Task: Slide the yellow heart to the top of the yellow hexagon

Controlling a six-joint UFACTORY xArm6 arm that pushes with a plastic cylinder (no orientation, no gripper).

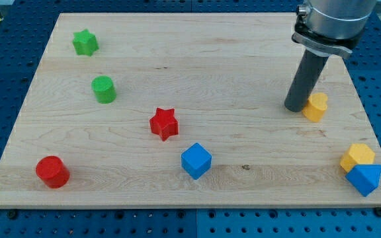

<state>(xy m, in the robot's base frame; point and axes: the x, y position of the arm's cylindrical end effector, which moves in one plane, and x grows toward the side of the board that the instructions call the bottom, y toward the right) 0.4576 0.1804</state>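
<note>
The yellow heart (316,106) lies at the view's right, partway down the wooden board (243,59). The yellow hexagon (357,157) sits lower right, near the board's right edge, touching a blue block (364,178) just below it. My tip (296,108) is on the board right beside the heart's left side, touching it or nearly so. The heart is up and to the left of the hexagon, about a block's width apart.
A blue cube (196,160) sits at the lower middle, a red star (164,123) left of centre, a red cylinder (51,172) at lower left, a green cylinder (103,89) and a green star (84,42) at upper left.
</note>
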